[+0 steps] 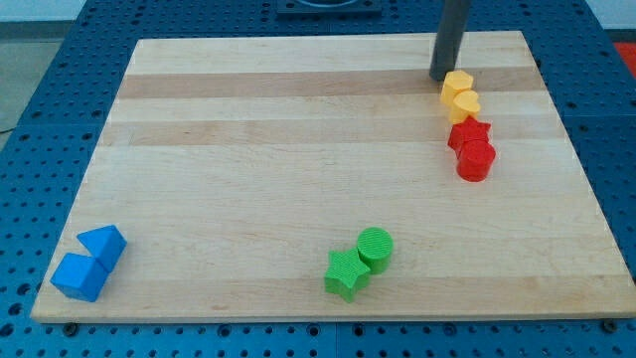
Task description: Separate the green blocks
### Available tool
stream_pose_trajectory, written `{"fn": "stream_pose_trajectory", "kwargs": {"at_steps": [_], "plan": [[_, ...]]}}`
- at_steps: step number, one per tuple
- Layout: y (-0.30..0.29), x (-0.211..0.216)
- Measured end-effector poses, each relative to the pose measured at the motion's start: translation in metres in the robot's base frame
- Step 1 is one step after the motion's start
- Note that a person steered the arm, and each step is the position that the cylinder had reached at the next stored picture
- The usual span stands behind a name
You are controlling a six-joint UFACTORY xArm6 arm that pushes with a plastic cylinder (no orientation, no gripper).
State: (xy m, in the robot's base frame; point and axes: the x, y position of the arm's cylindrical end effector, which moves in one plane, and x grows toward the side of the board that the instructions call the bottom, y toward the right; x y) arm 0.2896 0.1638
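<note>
Now my tip stands near the view's top right, just beside the yellow hexagon, on its upper left side; I cannot tell if it touches it. There are no jaws on this arm, only a rod, so nothing is open, closed or gripped.

The task's things are far from there. The green cylinder and the green star sit near the bottom edge of the board, a little right of the middle. They touch each other, the cylinder up and to the right of the star. So the separation is not yet done.

The first risk is the column under my tip. The yellow hexagon, the yellow heart, the red star and the red cylinder make a tight line going down. If I go straight down toward the greens, I will probably push this whole line along.

The second risk is at the greens themselves. The seam between them is narrow and runs diagonally. If my tip comes a bit off the seam, both blocks may slide together as one pair and remain in contact. Also the star is close to the bottom edge, so a push downward could send it off the board. A push on the cylinder toward the top or right seems safer to me.

The blue blocks in the bottom left corner are far from the greens and should not be disturbed.
</note>
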Motion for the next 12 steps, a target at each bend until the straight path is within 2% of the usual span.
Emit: {"fn": "stream_pose_trajectory", "kwargs": {"at_steps": [1, 3, 4, 6, 8, 9, 10, 12], "plan": [[0.009, 0.017], [0.001, 0.016], [-0.058, 0.032], [-0.214, 0.148], [-0.251, 0.282], [-0.253, 0.328], [-0.243, 0.329], [-0.13, 0.319]]}}
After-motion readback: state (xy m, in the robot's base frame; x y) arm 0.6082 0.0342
